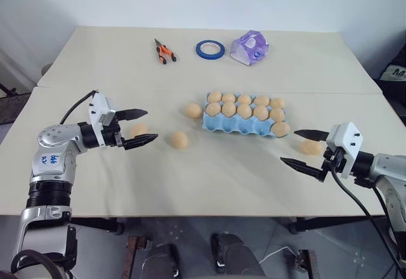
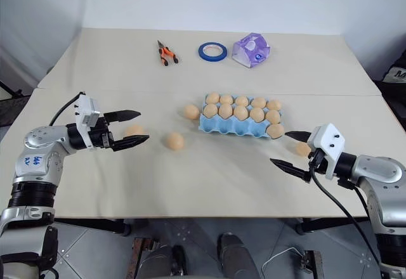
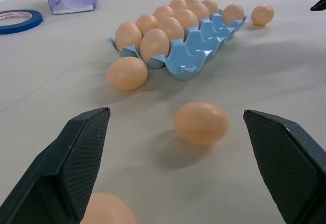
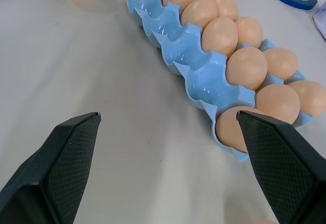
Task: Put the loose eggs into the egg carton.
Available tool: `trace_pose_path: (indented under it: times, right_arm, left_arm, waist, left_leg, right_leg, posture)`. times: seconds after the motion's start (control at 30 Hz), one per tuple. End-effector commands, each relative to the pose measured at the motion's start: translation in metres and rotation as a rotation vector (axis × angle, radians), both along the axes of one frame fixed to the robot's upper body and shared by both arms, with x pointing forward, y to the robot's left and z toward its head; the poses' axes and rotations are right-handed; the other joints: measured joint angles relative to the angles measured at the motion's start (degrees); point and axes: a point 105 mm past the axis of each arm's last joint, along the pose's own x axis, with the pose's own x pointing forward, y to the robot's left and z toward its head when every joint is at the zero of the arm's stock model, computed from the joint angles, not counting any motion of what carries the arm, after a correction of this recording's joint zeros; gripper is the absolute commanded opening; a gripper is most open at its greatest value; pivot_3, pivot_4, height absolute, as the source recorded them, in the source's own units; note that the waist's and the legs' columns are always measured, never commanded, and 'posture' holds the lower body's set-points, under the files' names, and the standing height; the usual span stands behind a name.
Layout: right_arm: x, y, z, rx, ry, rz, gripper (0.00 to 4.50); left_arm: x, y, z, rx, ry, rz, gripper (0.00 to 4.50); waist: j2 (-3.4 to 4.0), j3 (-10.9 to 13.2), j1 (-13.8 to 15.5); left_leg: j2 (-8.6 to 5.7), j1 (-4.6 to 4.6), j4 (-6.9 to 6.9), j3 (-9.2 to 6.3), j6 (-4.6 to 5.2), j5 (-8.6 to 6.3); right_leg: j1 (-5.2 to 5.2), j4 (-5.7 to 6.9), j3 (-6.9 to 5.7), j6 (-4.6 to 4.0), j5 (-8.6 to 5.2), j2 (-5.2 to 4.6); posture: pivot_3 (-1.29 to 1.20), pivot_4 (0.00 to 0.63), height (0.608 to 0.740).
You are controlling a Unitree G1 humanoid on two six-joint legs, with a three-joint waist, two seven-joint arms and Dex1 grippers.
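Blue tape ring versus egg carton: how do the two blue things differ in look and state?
The blue tape ring is dark blue, a flat round hoop; the egg carton is light blue, a long tray of cups. The ring holds nothing; the carton holds eggs, with near-row cups free. Both lie on the table.

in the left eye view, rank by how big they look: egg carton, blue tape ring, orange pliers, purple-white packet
1. egg carton
2. purple-white packet
3. blue tape ring and orange pliers look alike, so unranked
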Motion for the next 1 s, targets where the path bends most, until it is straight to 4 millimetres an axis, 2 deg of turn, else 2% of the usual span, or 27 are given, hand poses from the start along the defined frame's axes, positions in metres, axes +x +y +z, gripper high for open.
trace_pose_path:
  times: [0.03,0.27,0.43,0.53,0.63,0.73,0.87,0.97,1.0]
  right_arm:
    - [0.000,-0.003,0.012,-0.008,-0.053,-0.012,4.50]
    - [0.000,-0.003,0.012,0.006,-0.059,-0.034,4.50]
    - [0.005,-0.005,0.023,0.063,-0.117,-0.135,4.50]
    - [0.005,-0.020,0.035,0.133,-0.171,-0.302,4.50]
    - [-0.007,-0.032,0.040,0.194,-0.200,-0.439,4.50]
    - [-0.024,-0.041,0.032,0.232,-0.187,-0.571,4.50]
    - [-0.041,-0.049,0.011,0.271,-0.126,-0.740,4.50]
    - [-0.046,-0.048,0.007,0.296,-0.157,-0.816,4.50]
    - [-0.045,-0.049,0.005,0.309,-0.159,-0.841,4.50]
  left_arm:
    - [0.000,-0.003,0.014,-0.027,-0.051,-0.010,4.47]
    - [0.001,-0.005,0.012,-0.015,-0.053,0.002,4.47]
    - [0.002,-0.008,0.013,-0.028,-0.052,-0.003,4.47]
    - [0.000,-0.015,0.014,-0.043,-0.052,-0.021,4.47]
    - [-0.003,-0.022,0.014,-0.054,-0.026,-0.041,4.47]
    - [-0.010,-0.032,0.015,-0.077,-0.013,-0.120,4.47]
    - [-0.015,-0.047,0.010,-0.047,-0.040,-0.224,4.47]
    - [-0.020,-0.057,0.006,-0.036,-0.050,-0.297,4.47]
    - [-0.021,-0.060,0.007,-0.046,-0.052,-0.317,4.47]
  waist:
    - [0.00,0.0,0.0]
    - [0.00,0.0,0.0]
    - [0.00,0.0,0.0]
    - [0.01,0.0,0.1]
    - [0.01,0.0,0.3]
    - [0.01,0.0,0.5]
    - [0.02,0.0,0.7]
    - [0.03,0.0,0.1]
    - [0.04,0.0,-0.1]
  left_leg:
    - [0.00,0.00,0.00,0.00,0.00,0.00]
    - [0.00,0.00,0.00,-0.01,0.01,-0.01]
    - [0.00,0.00,0.00,-0.01,0.00,-0.01]
    - [0.00,-0.01,-0.01,-0.04,-0.02,-0.01]
    - [0.01,-0.07,-0.05,-0.09,-0.05,-0.03]
    - [0.02,-0.10,-0.09,-0.15,-0.08,-0.05]
    - [0.02,-0.05,-0.08,-0.23,-0.13,-0.08]
    - [0.00,0.07,-0.08,-0.24,-0.31,-0.21]
    - [0.00,0.12,-0.10,-0.25,-0.02,-0.37]
  right_leg:
    - [0.00,0.00,0.00,0.00,0.00,0.00]
    - [0.00,-0.01,0.00,0.00,0.00,0.00]
    - [0.00,-0.01,0.00,0.00,0.00,-0.01]
    - [0.00,-0.01,0.00,-0.01,0.00,-0.01]
    - [-0.02,-0.06,-0.01,-0.02,-0.01,-0.01]
    - [0.00,-0.12,-0.09,-0.04,-0.03,-0.01]
    - [0.14,-0.18,-0.20,-0.07,-0.04,-0.01]
    - [0.34,-0.25,-0.23,-0.08,-0.02,-0.04]
    - [0.41,-0.30,-0.25,-0.14,-0.04,-0.05]
  posture:
    - [0.00,0.150,0.740]
    - [0.00,0.150,0.740]
    - [0.00,0.150,0.740]
    - [0.00,0.150,0.740]
    - [0.00,0.150,0.740]
    - [0.00,0.150,0.740]
    - [0.00,0.150,0.740]
    - [0.00,0.150,0.740]
    - [0.00,0.150,0.740]
